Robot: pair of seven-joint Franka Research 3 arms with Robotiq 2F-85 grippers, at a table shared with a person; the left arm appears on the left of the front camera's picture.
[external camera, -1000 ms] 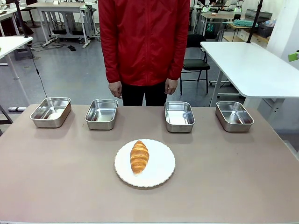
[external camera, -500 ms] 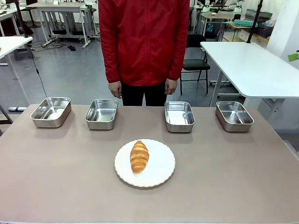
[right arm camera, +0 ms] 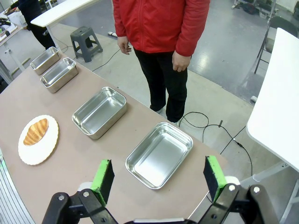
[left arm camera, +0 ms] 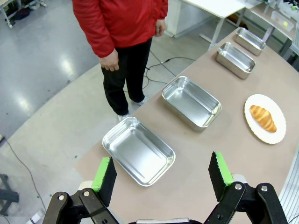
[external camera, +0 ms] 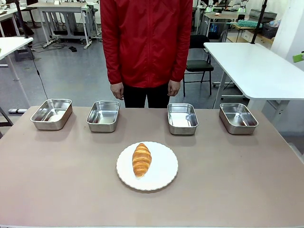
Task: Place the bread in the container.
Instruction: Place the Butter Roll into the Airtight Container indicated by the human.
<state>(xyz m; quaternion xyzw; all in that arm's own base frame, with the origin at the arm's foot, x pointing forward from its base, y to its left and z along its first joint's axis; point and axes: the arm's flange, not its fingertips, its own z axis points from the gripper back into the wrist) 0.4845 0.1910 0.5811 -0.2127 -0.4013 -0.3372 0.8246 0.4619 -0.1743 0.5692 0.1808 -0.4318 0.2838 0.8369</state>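
Resting on a round white plate [external camera: 164,173] near the middle of the table, the croissant [external camera: 141,160] lies with its tapered ends pointing toward and away from the person. Nothing crowds it, so either arm could likely come down on it from above. Beyond the plate, four stainless-steel pans stand in a row along the far edge: the outer left pan [external camera: 51,114], the inner left pan [external camera: 103,116], the inner right pan [external camera: 182,118] and the outer right pan [external camera: 238,118]. All are empty and spaced apart, probably so that each is a distinct drop target. Which one is meant cannot be told.

The left gripper [left arm camera: 162,170] hangs high above the left end of the row, pads spread wide and holding nothing. The right gripper [right arm camera: 158,176] hangs likewise above the right end, also spread and empty.

The person, in a red jacket [external camera: 147,38], stands at the far side with both hands hanging down, clear of the pans. The tabletop [external camera: 57,190] is a matte brownish grey. Behind it are a glossy grey floor with cables, white worktables and a black chair [external camera: 197,57].
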